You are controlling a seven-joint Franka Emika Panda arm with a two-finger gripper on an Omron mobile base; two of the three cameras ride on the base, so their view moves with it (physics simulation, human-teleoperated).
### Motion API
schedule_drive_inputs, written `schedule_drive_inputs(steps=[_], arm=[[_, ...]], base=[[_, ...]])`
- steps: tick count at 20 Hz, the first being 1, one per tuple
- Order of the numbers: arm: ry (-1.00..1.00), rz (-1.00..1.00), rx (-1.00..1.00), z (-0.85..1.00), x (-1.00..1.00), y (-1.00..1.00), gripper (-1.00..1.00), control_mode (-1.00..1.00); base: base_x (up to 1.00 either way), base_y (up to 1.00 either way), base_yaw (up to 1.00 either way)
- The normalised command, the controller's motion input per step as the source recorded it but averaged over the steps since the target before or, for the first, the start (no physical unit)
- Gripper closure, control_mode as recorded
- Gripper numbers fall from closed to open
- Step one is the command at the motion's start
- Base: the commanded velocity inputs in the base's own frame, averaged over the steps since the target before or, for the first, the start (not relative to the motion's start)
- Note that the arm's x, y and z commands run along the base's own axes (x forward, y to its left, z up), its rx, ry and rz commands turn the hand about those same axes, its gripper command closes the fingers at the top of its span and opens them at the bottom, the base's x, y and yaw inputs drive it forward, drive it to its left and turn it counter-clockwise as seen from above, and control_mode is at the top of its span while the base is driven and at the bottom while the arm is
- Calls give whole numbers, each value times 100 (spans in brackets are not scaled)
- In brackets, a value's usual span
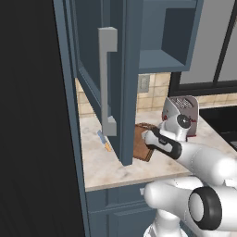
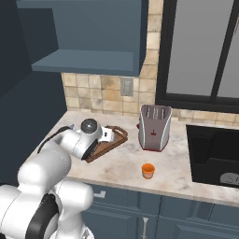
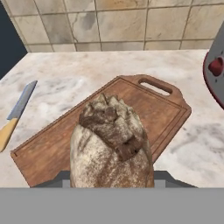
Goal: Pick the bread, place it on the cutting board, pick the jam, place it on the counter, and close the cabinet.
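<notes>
The bread point(image 3: 112, 144) is held in the gripper point(image 3: 112, 181) above the cutting board point(image 3: 52, 148) (jam point(image 2: 148, 171) already on the surface point(image 2: 186, 172)); cabinet point(image 1: 115, 69) left open.

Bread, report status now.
Gripper shut on bread, over the cutting board. Jam already on counter. Cabinet door open.

One bread point(image 3: 111, 144), one cutting board point(image 3: 144, 109), one jam point(image 2: 148, 171) jar, one toaster point(image 2: 154, 127) and one knife point(image 3: 16, 114) on one counter point(image 2: 186, 168). Overhead, one open cabinet point(image 1: 111, 69).
</notes>
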Motion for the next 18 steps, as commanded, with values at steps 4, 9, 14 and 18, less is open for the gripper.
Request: schedule_drive_inputs(steps=[4,9,14,18], arm=[[0,0,0,-19,0,6,100,-100],[-1,0,0,-21,1,5,100,-100],[-2,0,0,-24,4,4,100,-100],[-2,0,0,-21,3,4,100,-100]], base=[[0,0,0],[0,0,0],[0,0,0],[0,0,0]])
